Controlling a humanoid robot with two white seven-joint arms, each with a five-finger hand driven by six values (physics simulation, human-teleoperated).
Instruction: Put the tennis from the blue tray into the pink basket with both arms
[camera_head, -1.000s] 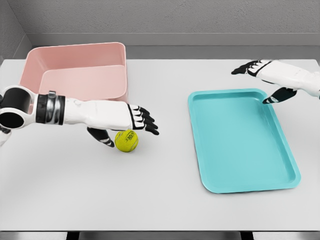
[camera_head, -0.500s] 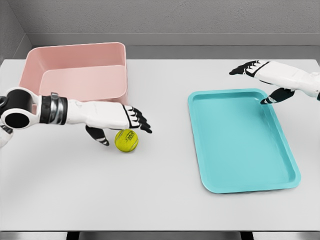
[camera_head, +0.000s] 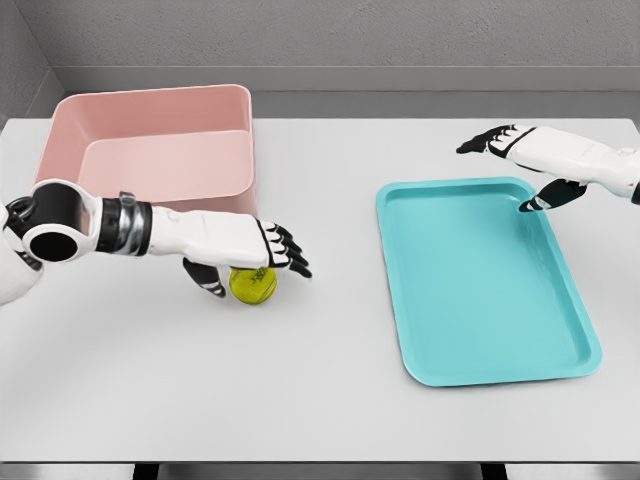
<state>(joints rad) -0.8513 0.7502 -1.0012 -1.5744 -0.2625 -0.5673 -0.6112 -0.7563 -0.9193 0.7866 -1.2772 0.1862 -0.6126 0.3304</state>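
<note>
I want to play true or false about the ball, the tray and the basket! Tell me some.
1. The tennis ball lies in the blue tray. False: it sits on the table, between tray and basket.
2. The pink basket has nothing in it. True.
3. The left robot hand is right over the ball. True.
4. The right robot hand holds the ball. False: it holds nothing, its fingers spread by the tray's far corner.
5. The tray is left of the basket. False: it is to the right.
</note>
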